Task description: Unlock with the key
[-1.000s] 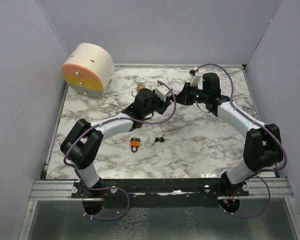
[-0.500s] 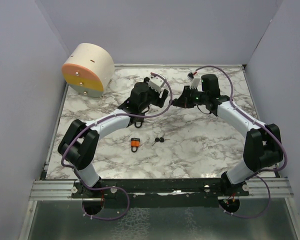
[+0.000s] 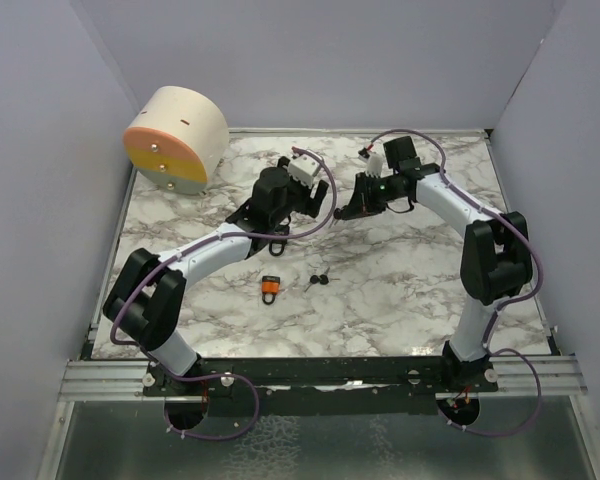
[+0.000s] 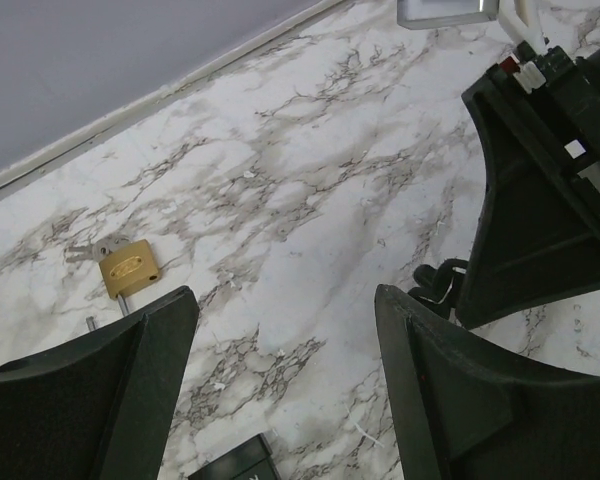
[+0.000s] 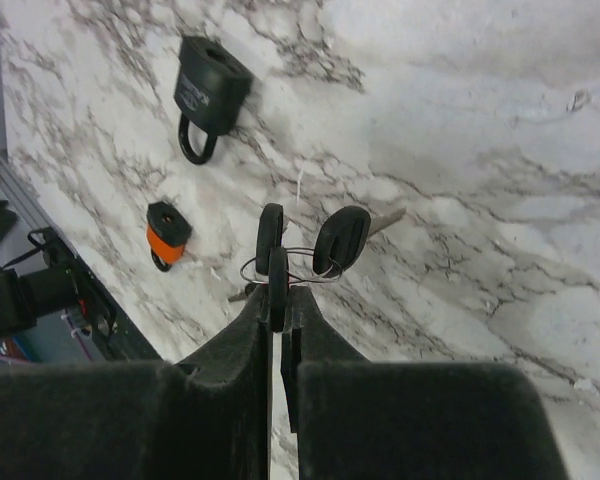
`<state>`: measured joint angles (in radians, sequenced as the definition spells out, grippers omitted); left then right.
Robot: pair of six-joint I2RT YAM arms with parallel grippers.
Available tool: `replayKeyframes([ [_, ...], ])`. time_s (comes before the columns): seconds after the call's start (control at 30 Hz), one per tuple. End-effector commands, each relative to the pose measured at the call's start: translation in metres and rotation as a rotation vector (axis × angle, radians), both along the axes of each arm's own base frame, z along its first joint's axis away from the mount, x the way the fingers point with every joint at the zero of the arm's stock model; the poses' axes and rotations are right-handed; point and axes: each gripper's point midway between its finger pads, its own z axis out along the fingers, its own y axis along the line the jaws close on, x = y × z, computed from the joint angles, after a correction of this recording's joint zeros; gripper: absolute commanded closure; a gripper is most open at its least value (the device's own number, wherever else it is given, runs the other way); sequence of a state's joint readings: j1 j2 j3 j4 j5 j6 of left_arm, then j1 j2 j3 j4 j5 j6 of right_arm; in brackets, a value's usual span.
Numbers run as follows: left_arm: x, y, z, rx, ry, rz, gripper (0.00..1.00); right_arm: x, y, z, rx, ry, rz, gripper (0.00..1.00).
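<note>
Key bunch (image 5: 272,240), pinched by one key in the clenched right gripper (image 5: 280,300) above the table (image 5: 460,200) near the black padlock (image 5: 212,85): pin that lock with the splayed, empty left gripper (image 4: 283,310), line blade to keyhole, push straight, turn gently

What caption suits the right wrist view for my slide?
Right gripper holds keys over the table, near a black padlock and an orange padlock.

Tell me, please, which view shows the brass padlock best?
The left wrist view: the brass padlock lies in plain sight on the table, beyond the open left gripper. I cannot make it out in the top view, where the left arm probably covers it. The right wrist view shows only a black padlock and an orange padlock.
</note>
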<state>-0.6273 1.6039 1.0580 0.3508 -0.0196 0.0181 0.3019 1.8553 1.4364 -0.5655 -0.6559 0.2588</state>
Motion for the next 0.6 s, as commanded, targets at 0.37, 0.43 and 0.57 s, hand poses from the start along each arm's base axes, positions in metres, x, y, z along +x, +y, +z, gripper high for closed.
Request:
replayKeyframes([
  [0.37, -0.020, -0.009, -0.012, -0.025, 0.051, -0.122, 0.28, -0.013, 0.003, 0.014, 0.017, 0.037, 0.055, 0.99],
  [0.43, -0.025, -0.012, -0.017, -0.032, 0.060, -0.155, 0.29, -0.012, 0.007, 0.020, 0.040, 0.027, 0.064, 0.99],
  [0.57, -0.033, -0.015, -0.023, -0.040, 0.074, -0.195, 0.30, -0.013, 0.015, 0.037, 0.140, 0.032, 0.103, 0.99],
])
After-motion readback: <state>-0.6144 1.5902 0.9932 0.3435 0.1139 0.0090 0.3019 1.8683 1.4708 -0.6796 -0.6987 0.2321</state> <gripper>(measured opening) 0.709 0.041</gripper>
